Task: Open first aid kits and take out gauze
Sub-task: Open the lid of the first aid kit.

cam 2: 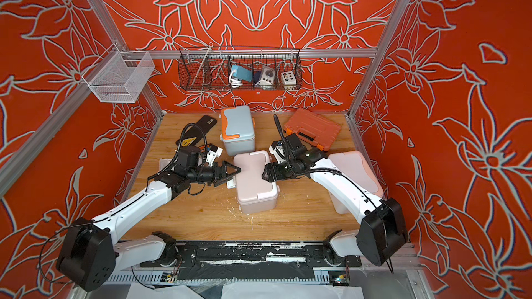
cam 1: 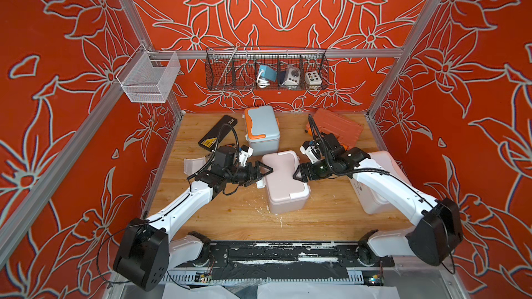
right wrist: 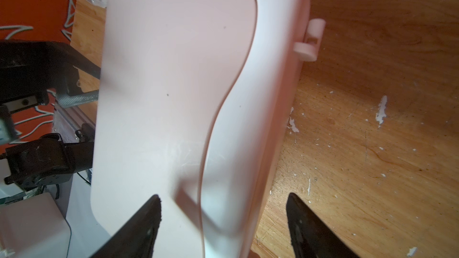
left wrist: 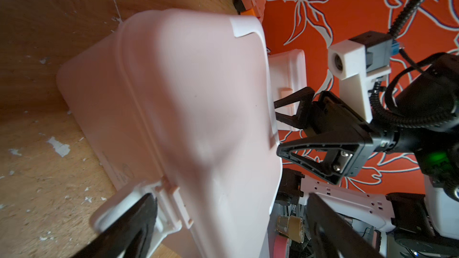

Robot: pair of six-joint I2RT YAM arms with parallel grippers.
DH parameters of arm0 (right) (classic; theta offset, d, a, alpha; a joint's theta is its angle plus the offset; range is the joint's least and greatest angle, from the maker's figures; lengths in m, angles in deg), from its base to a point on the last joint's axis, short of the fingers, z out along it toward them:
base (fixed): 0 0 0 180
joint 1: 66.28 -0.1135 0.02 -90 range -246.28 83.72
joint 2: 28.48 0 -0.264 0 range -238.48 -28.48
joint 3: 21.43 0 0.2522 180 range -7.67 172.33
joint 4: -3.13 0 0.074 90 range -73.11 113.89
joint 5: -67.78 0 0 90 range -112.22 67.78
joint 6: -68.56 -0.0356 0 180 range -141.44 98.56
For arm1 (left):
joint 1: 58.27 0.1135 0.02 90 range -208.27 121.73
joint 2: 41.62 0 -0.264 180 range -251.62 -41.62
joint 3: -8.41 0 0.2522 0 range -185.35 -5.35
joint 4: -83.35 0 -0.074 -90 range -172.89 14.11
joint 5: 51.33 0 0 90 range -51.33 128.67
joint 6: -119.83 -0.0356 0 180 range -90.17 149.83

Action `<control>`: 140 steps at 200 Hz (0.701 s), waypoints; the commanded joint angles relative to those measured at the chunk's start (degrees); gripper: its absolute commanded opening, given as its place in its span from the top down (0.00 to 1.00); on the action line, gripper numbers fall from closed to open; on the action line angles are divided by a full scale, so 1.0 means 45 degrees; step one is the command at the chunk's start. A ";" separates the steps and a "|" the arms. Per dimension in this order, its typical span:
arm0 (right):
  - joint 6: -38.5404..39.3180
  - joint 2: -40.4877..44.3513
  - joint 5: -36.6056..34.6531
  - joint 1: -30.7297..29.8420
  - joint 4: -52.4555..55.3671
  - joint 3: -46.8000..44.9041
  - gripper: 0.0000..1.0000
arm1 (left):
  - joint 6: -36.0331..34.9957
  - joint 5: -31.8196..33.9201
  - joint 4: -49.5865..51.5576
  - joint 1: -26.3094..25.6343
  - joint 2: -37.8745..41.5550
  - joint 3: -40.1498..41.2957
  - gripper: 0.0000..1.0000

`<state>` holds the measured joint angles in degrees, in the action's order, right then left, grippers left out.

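Gauze is what I am after, and the dusty pink first aid kit [cam 1: 285, 181] nearest me, at the middle of the wooden table [cam 1: 230, 217], has its lid down with both my pincers at it. My left pincer [cam 1: 266, 174] holds its jaws wide apart at the kit's left side, the white latch [left wrist: 166, 209] just by one finger and nothing clamped. My right pincer [cam 1: 296, 174] faces it from the kit's right edge, jaws likewise apart, one finger over the lid and one outside the wall, gripping nothing that I can see. Under my right arm sits the white kit with peach trim [cam 2: 355, 172], its lid closed as far as the arm lets me see. Beyond my left arm, partly hidden by it, one flat white pad in a clear wrapper [cam 1: 193, 165] lies on the table outside any case; I take it for gauze and find no other. Farther back stands the blue-grey kit with orange trim [cam 1: 262, 130], upright and shut. So I judge the job barely begun: three kits counted, none open, one pad out, and which kit it belongs to I cannot tell. The pink lid is the step in hand. Toward the back lie one flat black case [cam 1: 227, 123] and one ribbed orange tool case [cam 1: 339, 127], neither my concern. On the rear rails hang two baskets, a white mesh basket [cam 1: 149, 77] and a black wire basket [cam 1: 266, 69] holding a few small devices.
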<state>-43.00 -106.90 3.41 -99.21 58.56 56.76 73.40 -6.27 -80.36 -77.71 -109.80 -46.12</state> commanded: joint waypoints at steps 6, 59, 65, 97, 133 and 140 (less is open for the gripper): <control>0.0124 -0.0137 0.0189 -0.0027 0.0022 0.0029 0.21 | 0.0386 -0.0656 -0.0642 0.0033 0.0165 0.0136 0.09; 0.0085 -0.0204 0.0263 -0.0028 -0.0055 0.0020 0.21 | 0.0518 -0.0695 -0.0678 -0.0035 0.0228 0.0282 0.09; 0.0084 -0.0197 0.0269 -0.0031 -0.0044 0.0018 0.21 | 0.0505 -0.0676 -0.0644 -0.0034 0.0208 0.0296 0.09; 0.0065 -0.0212 0.0306 -0.0027 -0.0040 0.0020 0.22 | 0.0617 -0.0630 -0.0869 -0.0052 0.0050 0.0481 0.09; 0.0013 -0.0250 0.0455 -0.0036 -0.0080 0.0000 0.22 | 0.0839 -0.0685 -0.1174 -0.0132 -0.0027 0.0554 0.09; -0.0008 -0.0251 0.0474 -0.0060 -0.0086 0.0000 0.22 | 0.0908 -0.0757 -0.1284 -0.0133 -0.0039 0.0576 0.09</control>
<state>-43.02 -107.31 4.54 -99.23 58.43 56.76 76.44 -8.09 -83.90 -77.82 -109.69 -44.22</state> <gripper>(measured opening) 0.780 0.907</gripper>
